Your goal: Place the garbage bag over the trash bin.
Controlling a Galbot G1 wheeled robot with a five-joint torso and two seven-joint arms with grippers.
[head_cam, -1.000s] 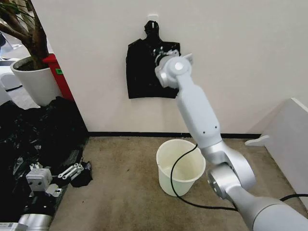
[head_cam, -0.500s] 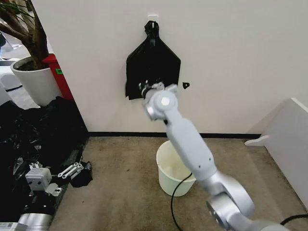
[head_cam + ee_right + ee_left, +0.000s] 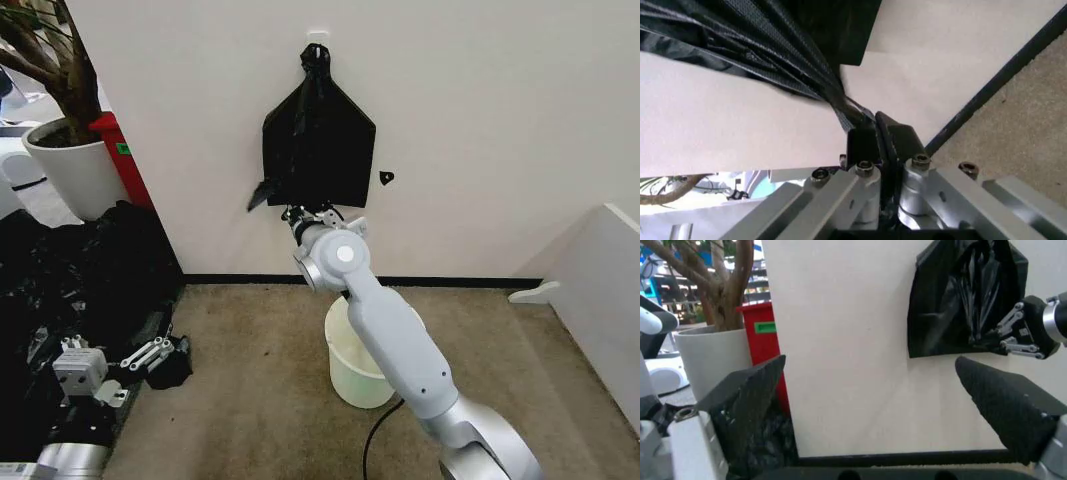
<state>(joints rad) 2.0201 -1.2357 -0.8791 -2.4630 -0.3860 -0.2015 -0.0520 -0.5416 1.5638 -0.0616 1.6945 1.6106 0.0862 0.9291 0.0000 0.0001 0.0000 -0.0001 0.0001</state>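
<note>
Fingers (image 3: 870, 142) of the right gripper (image 3: 308, 214) are pressed together on the lower edge of the garbage bag (image 3: 318, 140), hung on the wall. Left gripper (image 3: 148, 355) is held wide apart, low beside black plastic (image 3: 70, 290). Trash bin (image 3: 350, 375) stands on carpet (image 3: 250, 390) below.

A tan carpeted floor (image 3: 260, 390) meets a pale wall along a dark baseboard. Near the middle of the floor, close to the wall, a cream-white bin (image 3: 352, 372) stands upright with its mouth open. At the floor's left edge lies a large heap of black plastic film (image 3: 80, 290), and behind that heap, in the far left corner, stands a big white plant pot (image 3: 75, 172) with a red box (image 3: 122, 155) beside it.
</note>
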